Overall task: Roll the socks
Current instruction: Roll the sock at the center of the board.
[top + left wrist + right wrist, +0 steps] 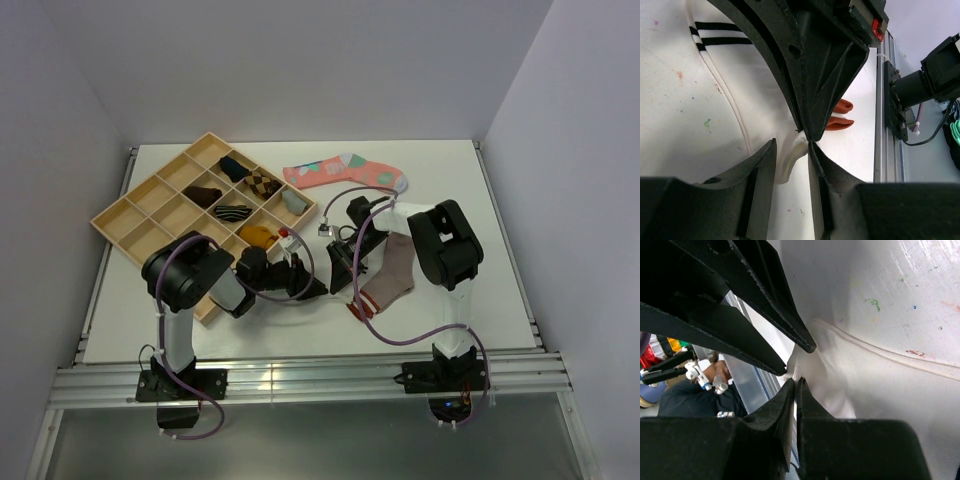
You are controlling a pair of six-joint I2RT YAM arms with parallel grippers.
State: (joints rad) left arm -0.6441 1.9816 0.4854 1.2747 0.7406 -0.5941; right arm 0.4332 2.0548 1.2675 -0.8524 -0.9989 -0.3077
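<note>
The white sock (pixel 740 75), with dark cuff stripes at its far end, lies flat on the white table. My right gripper (pixel 796 381) is shut on the edge of its near end and lifts that fabric into a small peak. My left gripper (pixel 792 145) stands open astride the same end, with the bunched tip between its fingers and a gap still showing. From above, the two grippers meet tip to tip, left (pixel 315 287) and right (pixel 338 283). The taupe-brown sock (pixel 398 270) lies just right of them, its red cuff stripes (pixel 840 106) showing in front of the right gripper.
A wooden compartment tray (pixel 135 215) with several rolled socks sits at the back left, close behind the left arm. A coral-pink patterned sock (pixel 345 170) lies at the back middle. An aluminium rail (pixel 300 380) runs along the near table edge.
</note>
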